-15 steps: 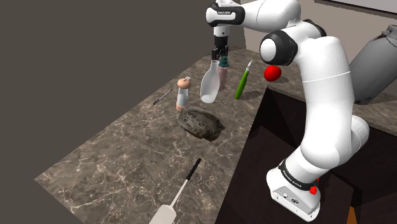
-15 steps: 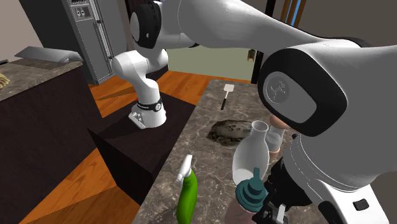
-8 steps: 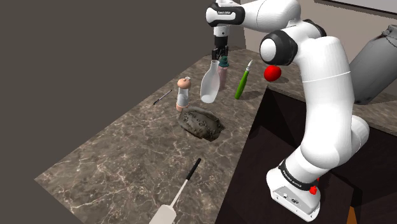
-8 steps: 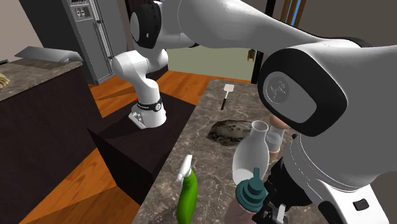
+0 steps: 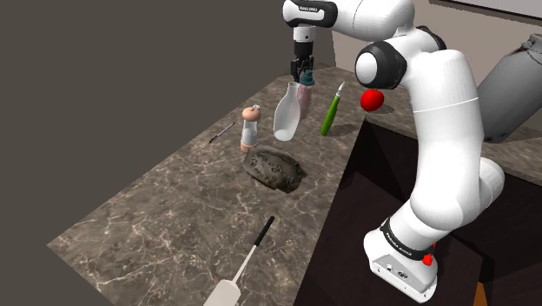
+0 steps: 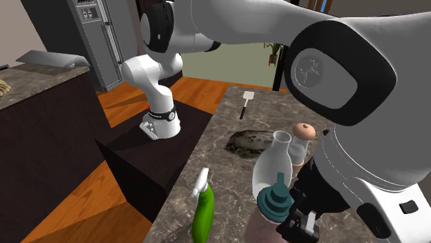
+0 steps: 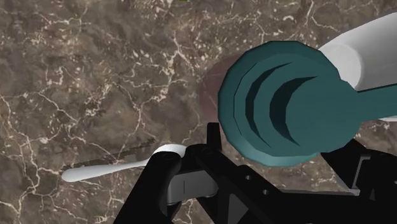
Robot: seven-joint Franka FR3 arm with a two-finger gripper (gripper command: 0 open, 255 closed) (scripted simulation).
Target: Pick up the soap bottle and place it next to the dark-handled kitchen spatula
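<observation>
Pincer [image 5: 301, 78] is pinching the soap bottle [image 7: 286, 105] by its teal pump top, so the bottle's hanging straight under it (the neck's the narrow bit, makes sense). A white vase [image 5: 287, 117] is crowding it just beside, with a green bottle [image 5: 331, 111] on the other side. The spatula [image 5: 252, 254] is lying well away past a dark lump [image 5: 274, 168], near the counter [image 5: 165, 217] edge, with open room around it.
</observation>
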